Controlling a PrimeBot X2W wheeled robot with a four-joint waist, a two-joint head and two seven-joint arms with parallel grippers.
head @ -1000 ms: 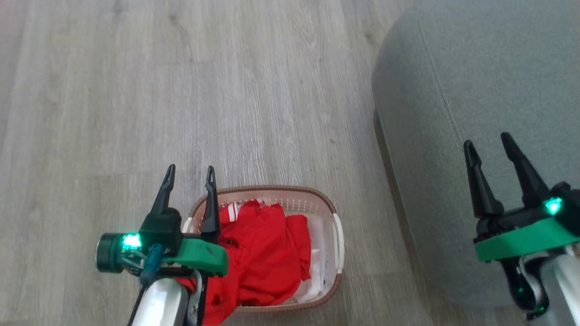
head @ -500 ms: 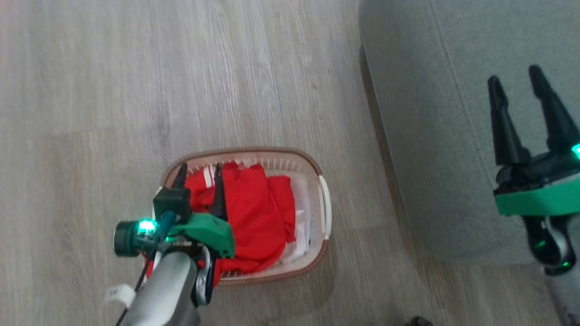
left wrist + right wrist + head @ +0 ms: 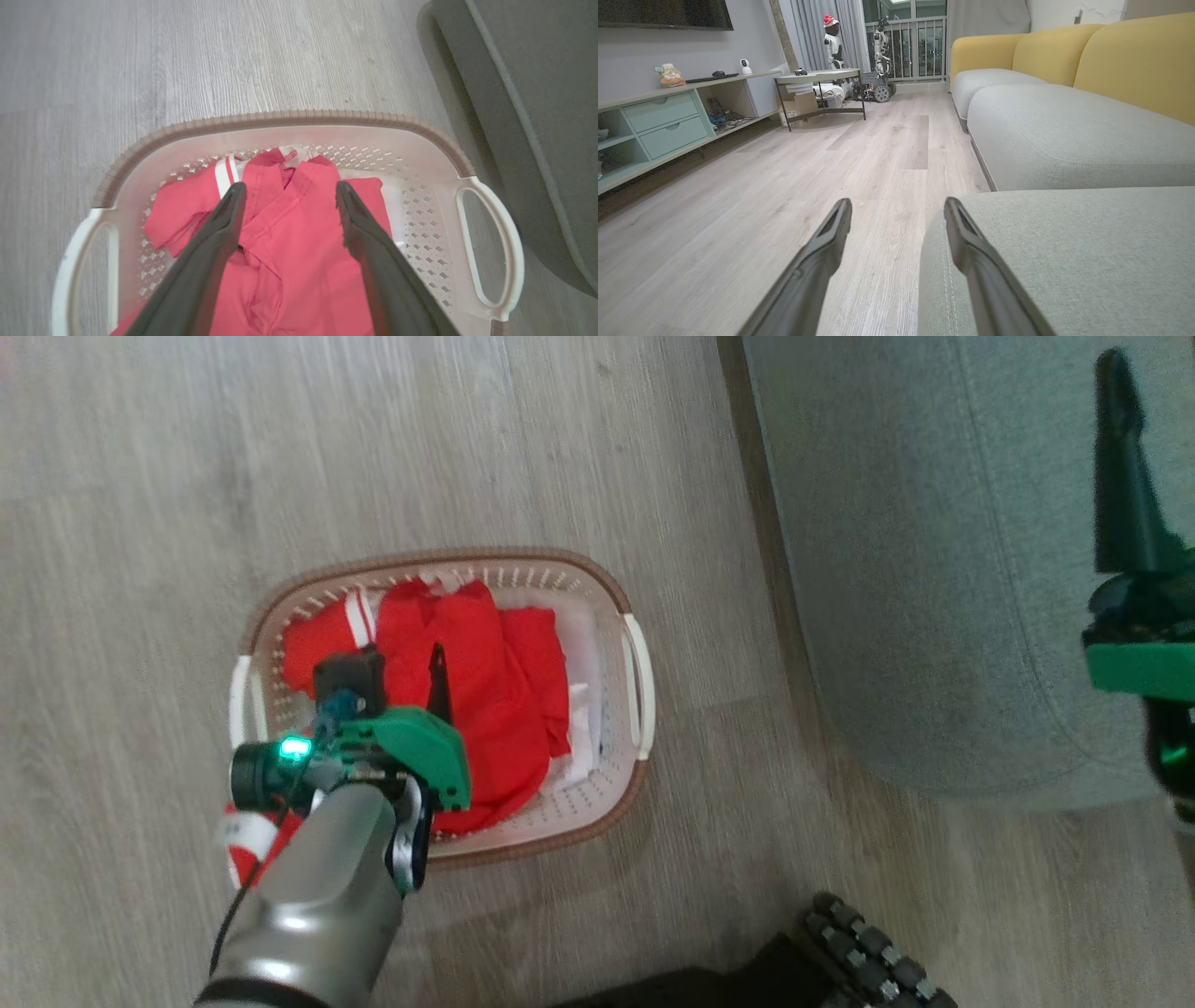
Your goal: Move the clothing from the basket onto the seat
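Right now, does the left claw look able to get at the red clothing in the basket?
Probably yes: the left claw hangs open directly over the clothing in the open-topped basket, and nothing lies between its fingers and the fabric.

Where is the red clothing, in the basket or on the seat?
In the basket. The clothing lies crumpled inside it, under the open left gripper; the seat is bare where visible.

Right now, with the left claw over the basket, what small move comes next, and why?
Probably lower the left claw straight down and close it. Its jaws stand open astride a raised fold of the red clothes, which lie in the basket, and it holds nothing yet.
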